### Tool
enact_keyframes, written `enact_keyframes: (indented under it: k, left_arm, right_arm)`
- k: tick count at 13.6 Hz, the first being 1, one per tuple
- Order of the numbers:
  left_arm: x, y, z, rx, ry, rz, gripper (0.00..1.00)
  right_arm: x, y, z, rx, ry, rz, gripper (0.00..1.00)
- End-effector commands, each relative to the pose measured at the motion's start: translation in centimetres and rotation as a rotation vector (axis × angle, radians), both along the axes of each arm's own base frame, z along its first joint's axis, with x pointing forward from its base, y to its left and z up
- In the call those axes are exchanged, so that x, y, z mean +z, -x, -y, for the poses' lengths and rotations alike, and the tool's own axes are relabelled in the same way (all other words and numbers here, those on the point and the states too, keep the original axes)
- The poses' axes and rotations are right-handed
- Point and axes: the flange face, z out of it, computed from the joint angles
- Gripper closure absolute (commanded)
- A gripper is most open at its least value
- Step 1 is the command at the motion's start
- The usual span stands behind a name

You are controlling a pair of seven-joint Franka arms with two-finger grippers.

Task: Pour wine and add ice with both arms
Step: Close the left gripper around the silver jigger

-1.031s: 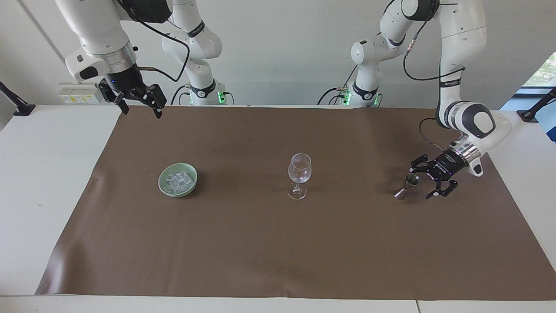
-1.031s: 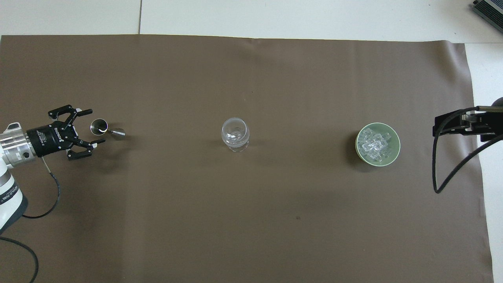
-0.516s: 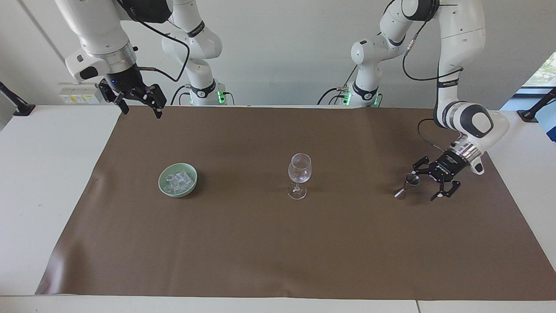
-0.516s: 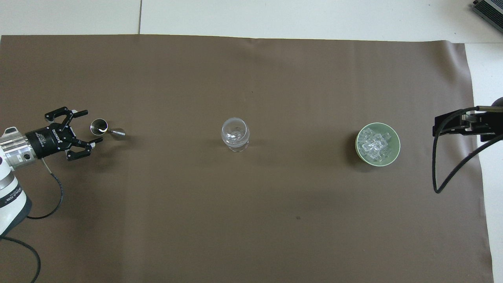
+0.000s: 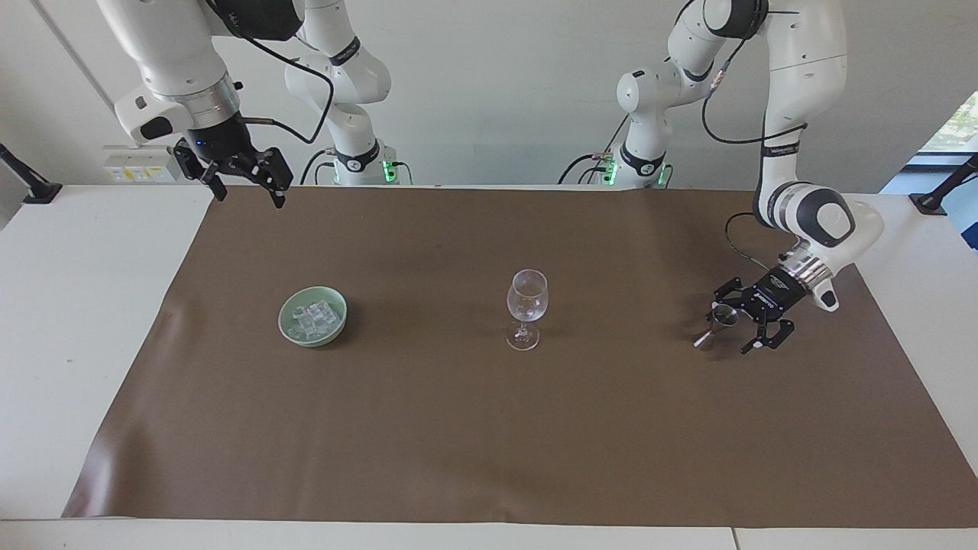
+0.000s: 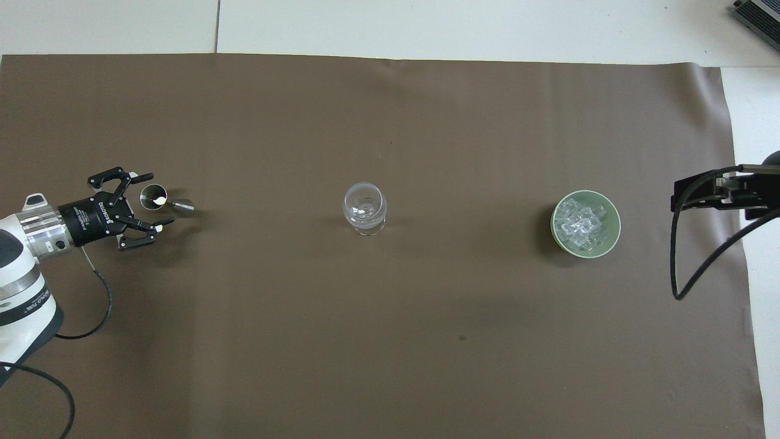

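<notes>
Facing view: 2 white arms stand at the robots' edge of a white desk [image 5: 76, 305] covered by a brown mat [image 5: 489, 428]. The left hand [image 5: 732, 327] is low at the left arm's end of the mat, tilted down, its fingers spread on either side of the upper cup of a small metal jigger [image 5: 714, 326]. The jigger stands upright on the mat; whether either finger touches it cannot be told. A clear stemmed wine glass [image 5: 526, 308] stands upright at the middle of the mat. Toward the right arm's end sits a green bowl [image 5: 312, 316] with the ice [image 5: 313, 319] piled inside as clear cubes. The right hand [image 5: 244, 186] hangs raised over the right arm's end of the mat, well apart from the bowl, fingers spread and holding nothing; that arm waits.

Overhead view: the left hand [image 6: 148, 203] comes in from the mat's edge with its 2 fingers spread around the jigger [image 6: 160, 200], whose open cup faces up. The wine glass [image 6: 364, 208] is in the middle, in line with the jigger and the green bowl [image 6: 585, 243]. The ice [image 6: 579, 223] fills the bowl. Only part of the right hand [image 6: 713, 192] shows at the picture's edge, near the mat [image 6: 390, 341] border beside the bowl.
</notes>
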Motion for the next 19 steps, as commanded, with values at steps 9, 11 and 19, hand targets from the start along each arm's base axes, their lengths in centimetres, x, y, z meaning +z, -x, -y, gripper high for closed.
enact_keyframes:
  k: [9,11,19]
  left_arm:
    - [-0.46,0.68,1.52,-0.023,0.054,0.006,0.19]
    - [-0.46,0.68,1.52,-0.023,0.054,0.006,0.26]
    - [-0.54,0.73,1.32,-0.020,0.057,0.005,0.44]
  right_arm:
    - [0.31,0.19,0.20,-0.011,-0.019,0.003,0.00]
    - [0.31,0.19,0.20,-0.011,-0.019,0.003,0.00]
    - [0.38,0.19,0.20,-0.011,-0.019,0.005,0.00]
